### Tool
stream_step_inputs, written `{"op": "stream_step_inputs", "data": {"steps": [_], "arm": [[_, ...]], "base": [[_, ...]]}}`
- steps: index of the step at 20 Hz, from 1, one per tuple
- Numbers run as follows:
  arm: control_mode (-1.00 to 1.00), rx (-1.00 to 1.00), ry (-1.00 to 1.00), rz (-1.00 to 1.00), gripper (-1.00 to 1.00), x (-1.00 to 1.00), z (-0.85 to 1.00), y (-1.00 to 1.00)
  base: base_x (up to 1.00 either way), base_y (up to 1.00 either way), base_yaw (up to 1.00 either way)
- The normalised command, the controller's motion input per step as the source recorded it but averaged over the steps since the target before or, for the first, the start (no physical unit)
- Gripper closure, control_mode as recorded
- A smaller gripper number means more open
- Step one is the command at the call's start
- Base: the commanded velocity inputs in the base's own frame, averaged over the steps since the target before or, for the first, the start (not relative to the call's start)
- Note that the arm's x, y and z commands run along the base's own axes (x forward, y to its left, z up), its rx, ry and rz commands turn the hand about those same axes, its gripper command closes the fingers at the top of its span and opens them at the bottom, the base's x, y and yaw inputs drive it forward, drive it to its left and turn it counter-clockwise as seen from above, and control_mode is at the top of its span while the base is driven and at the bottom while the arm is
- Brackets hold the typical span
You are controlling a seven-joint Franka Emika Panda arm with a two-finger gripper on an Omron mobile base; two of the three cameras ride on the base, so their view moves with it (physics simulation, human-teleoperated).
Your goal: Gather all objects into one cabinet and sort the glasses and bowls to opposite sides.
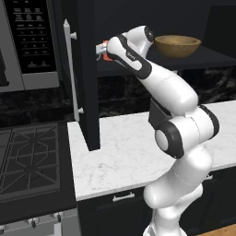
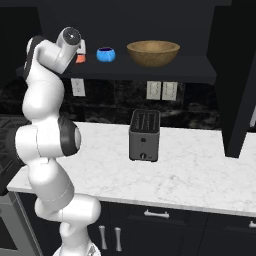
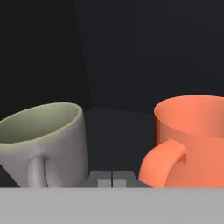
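Note:
My gripper (image 3: 112, 179) is shut with nothing between its fingertips. It sits low on the dark shelf of the black wall cabinet (image 2: 170, 74), in the gap between two cups. The orange cup (image 3: 194, 140) stands just to its right, handle turned toward me. It also peeks out beside my hand at the shelf's left end as the orange cup (image 2: 80, 58). The small blue cup (image 2: 105, 54) stands to the right of it on the shelf. The wide wooden bowl (image 2: 153, 52) rests farther right, and the left base view shows the same bowl (image 1: 177, 45).
A pale grey handled cup (image 3: 48, 140) stands close on the gripper's left. The open cabinet door (image 1: 87, 83) with its silver bar handle (image 1: 71, 69) hangs left of my arm. A black toaster (image 2: 144, 135) sits on the white marble counter (image 2: 200, 175) below the shelf.

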Motion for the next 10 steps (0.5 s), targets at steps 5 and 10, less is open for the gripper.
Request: {"op": "stream_step_inputs", "data": {"steps": [5, 10], "arm": [[-1.0, 0.0, 0.0, 0.0, 1.0, 0.02, 0.0, -0.02], [-1.0, 0.0, 0.0, -0.01, 1.0, -0.09, 0.01, -0.21]], "base": [[0.0, 0.0, 0.0], [0.0, 0.0, 0.0]]}}
